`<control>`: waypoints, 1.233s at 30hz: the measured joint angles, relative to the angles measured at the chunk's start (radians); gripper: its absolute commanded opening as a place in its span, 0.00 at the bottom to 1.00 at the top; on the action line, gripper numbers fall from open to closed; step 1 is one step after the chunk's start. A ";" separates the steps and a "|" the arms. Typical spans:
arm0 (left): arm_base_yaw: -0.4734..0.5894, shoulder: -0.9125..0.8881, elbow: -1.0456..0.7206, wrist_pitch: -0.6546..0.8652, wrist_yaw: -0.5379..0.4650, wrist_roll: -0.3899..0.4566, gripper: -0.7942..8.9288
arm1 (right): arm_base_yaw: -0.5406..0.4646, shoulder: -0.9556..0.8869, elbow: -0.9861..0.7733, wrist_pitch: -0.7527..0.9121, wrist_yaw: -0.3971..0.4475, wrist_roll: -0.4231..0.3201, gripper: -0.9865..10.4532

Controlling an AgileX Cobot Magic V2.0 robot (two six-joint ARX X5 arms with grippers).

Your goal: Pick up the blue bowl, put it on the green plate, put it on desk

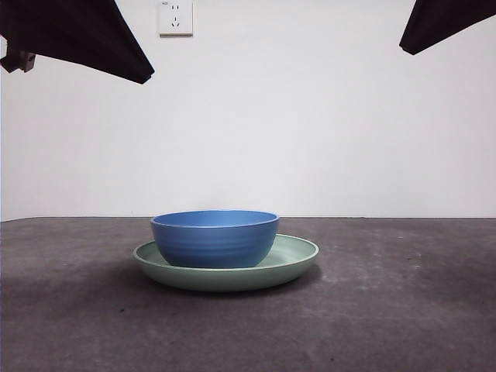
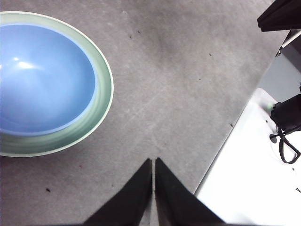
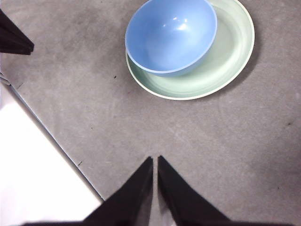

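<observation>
I see the blue bowl (image 1: 215,239) sitting upright on the green plate (image 1: 298,256), a bit off to one side of it. The plate lies flat on the dark surface (image 1: 403,310). My left gripper (image 2: 154,162) hangs above the bare surface near the plate, jaws pressed together, holding nothing. My right gripper (image 3: 154,160) is up high too, jaws together and empty.
</observation>
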 measured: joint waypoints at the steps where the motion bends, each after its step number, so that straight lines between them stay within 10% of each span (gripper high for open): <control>1: 0.000 -0.002 0.000 0.000 0.000 0.000 0.09 | 0.000 0.000 0.000 0.000 0.000 0.000 0.10; 20: 0.472 -0.535 -0.249 0.503 -0.353 0.087 0.09 | 0.000 0.000 0.000 0.000 0.000 0.000 0.10; 37: 0.618 -0.951 -0.752 0.525 -0.396 0.085 0.09 | 0.000 0.000 0.000 0.000 0.000 0.000 0.10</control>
